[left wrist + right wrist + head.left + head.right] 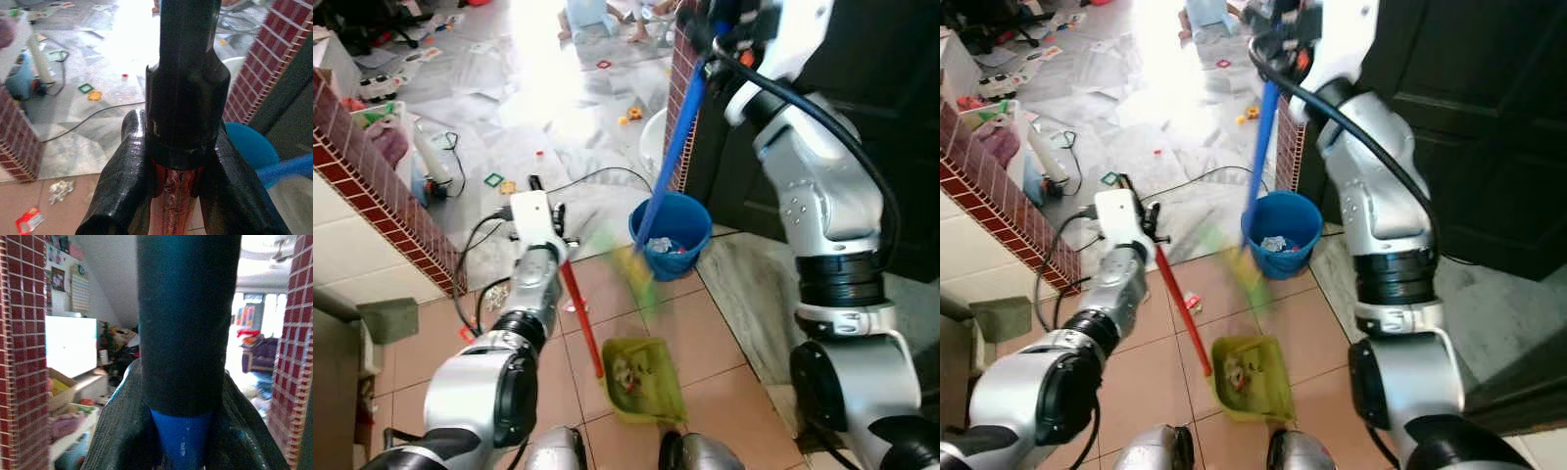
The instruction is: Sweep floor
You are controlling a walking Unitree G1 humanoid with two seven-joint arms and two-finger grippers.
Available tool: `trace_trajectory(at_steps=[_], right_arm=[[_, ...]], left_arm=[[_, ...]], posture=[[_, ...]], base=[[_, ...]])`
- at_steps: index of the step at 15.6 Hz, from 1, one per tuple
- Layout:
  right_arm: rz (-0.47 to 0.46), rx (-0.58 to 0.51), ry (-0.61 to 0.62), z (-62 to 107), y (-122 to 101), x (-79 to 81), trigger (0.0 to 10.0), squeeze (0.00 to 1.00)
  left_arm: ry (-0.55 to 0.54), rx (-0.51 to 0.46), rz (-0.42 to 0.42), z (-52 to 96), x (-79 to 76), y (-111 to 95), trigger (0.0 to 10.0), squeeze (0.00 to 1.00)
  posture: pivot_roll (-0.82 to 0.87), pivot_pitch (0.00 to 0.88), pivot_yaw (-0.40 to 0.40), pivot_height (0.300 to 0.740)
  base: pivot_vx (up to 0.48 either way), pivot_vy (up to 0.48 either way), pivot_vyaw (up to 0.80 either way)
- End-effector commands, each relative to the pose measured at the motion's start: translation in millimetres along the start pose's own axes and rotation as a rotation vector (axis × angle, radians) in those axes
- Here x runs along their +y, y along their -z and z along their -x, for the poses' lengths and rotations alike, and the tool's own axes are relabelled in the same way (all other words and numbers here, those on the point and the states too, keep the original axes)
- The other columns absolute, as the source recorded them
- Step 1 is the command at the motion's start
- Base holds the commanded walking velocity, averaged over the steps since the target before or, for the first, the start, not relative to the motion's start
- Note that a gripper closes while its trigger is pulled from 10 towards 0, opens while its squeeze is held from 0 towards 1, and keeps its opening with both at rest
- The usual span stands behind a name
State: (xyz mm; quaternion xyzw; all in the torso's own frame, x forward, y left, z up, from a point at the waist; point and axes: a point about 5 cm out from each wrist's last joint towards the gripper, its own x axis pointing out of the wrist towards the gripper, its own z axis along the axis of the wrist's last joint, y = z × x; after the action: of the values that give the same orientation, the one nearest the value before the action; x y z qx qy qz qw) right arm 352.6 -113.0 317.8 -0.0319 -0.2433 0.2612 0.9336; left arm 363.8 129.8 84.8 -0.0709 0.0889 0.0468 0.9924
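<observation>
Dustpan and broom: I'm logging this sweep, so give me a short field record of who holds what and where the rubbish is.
left gripper: shut on the red dustpan handle
right gripper: shut on the blue broom handle
dustpan: green, on the tiled floor, litter inside
broom head: yellow-green, blurred, between dustpan and bucket
bucket: blue, holds rubbish, beside brick pillar
loose litter: red wrapper on the tiles
</observation>
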Motion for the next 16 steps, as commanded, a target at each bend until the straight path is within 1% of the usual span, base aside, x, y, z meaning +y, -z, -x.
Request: trace_trajectory(at_steps=[1,2,3,4,5,6,8,9,10,12,13,15,16], right_arm=[[0.035,-0.003,0.005,2.3,1,-1.0,10.0,0.00],[0.083,0.042,0.012,10.4,14,-3.1,10.0,0.00],[0.113,0.090,0.025,20.6,28,-5.0,10.0,0.00],[0.122,0.161,0.055,38.6,52,-6.7,10.0,0.00],[0.135,0.206,0.073,51.6,68,-5.9,10.0,0.00],[0.145,0.229,0.074,60.9,77,-2.9,10.0,0.00],[0.133,0.276,0.082,79.2,94,3.9,10.0,0.00],[0.126,0.298,0.112,89.9,101,6.3,10.0,0.00],[0.103,0.316,0.188,102.6,108,6.5,10.0,0.00],[0.126,0.316,0.296,116.9,110,2.6,10.0,0.00],[0.126,0.327,0.358,124.7,112,-0.4,10.0,0.00],[0.156,0.358,0.473,144.1,116,-7.4,10.0,0.00],[0.154,0.371,0.494,147.9,118,-9.1,10.0,0.00]], left_arm=[[-0.017,-0.047,0.009,-5.0,5.0,-15,10.0,0.00],[-0.004,-0.083,0.006,-5.6,5.3,-21,10.0,0.00],[0.029,-0.131,0.000,-5.5,3.6,-28,10.0,0.00],[0.065,-0.191,0.007,-4.5,4.2,-37,10.0,0.00],[0.092,-0.224,0.027,-2.7,4.8,-42,10.0,0.00],[0.103,-0.244,0.039,-0.5,6.5,-45,10.0,0.00],[0.112,-0.282,0.046,8.0,12.1,-45,10.0,0.00],[0.110,-0.286,0.045,15.2,15.1,-43,10.0,0.00],[0.113,-0.307,0.008,28.6,18.1,-40,10.0,0.00],[0.122,-0.295,0.019,44.1,19.3,-36,10.0,0.00],[0.124,-0.291,0.008,50.7,19.6,-34,10.0,0.00],[0.106,-0.276,0.017,65.2,23.6,-37,10.0,0.00],[0.101,-0.276,0.020,67.0,24.9,-40,10.0,0.00]], posture=[[-0.18,0.000,0.066,0.740],[-0.18,0.000,0.069,0.740],[-0.17,0.000,0.069,0.740],[-0.15,0.000,0.073,0.740],[-0.14,0.000,0.075,0.740],[-0.14,0.000,0.077,0.740],[-0.13,0.000,0.073,0.740],[-0.12,0.000,0.071,0.740],[-0.12,0.000,0.062,0.740],[-0.11,0.000,0.055,0.740],[-0.11,0.000,0.053,0.740],[-0.11,0.000,0.053,0.740],[-0.11,0.000,0.052,0.740]], base=[[0.000,0.000,0.00],[0.000,0.000,0.00],[0.000,0.000,0.00],[0.000,0.000,0.00],[0.000,0.000,0.00],[0.000,0.000,0.00],[0.000,0.000,0.00],[0.000,0.000,0.00],[0.000,0.000,0.00],[0.000,0.000,0.00],[0.000,0.000,0.00],[0.000,0.000,0.00],[0.000,0.000,0.00]])
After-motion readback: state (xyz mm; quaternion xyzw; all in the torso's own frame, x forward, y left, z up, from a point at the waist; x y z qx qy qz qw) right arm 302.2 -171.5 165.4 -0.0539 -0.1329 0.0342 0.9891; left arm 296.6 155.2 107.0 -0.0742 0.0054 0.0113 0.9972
